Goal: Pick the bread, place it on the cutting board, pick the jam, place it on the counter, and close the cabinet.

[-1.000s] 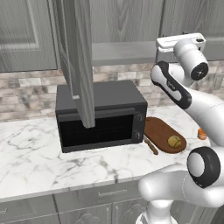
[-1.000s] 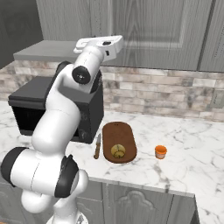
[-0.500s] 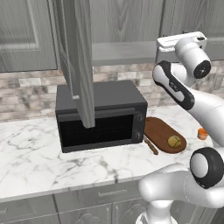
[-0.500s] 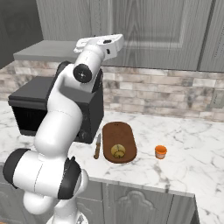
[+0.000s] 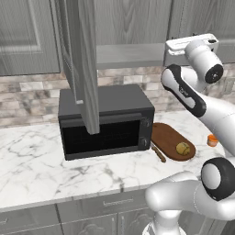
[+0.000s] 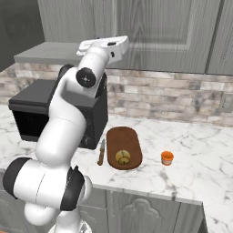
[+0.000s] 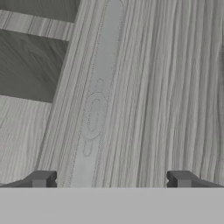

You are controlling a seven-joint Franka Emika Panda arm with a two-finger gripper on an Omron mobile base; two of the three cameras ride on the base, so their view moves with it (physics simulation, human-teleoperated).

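Bread [image 6: 122, 156] sits on the board [image 6: 123, 147]; jam [image 6: 167, 158] stands on the counter [image 6: 200, 159] beside it. Gripper [image 7: 109, 180] spread, empty, facing cabinet [image 5: 82, 64] wood at close range. Closing remains: press flat on the open door's face. Door edge overhangs the microwave [image 5: 108, 120]; swing path looks clear.

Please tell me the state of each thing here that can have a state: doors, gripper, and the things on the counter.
Cabinet: one door open, sticking out above the microwave.
Gripper: open, empty, facing grey wood grain.
Bread: on the cutting board.
Jam: upright on the counter, beside the board.
Microwave: door shut.
Knife: flat beside the board.
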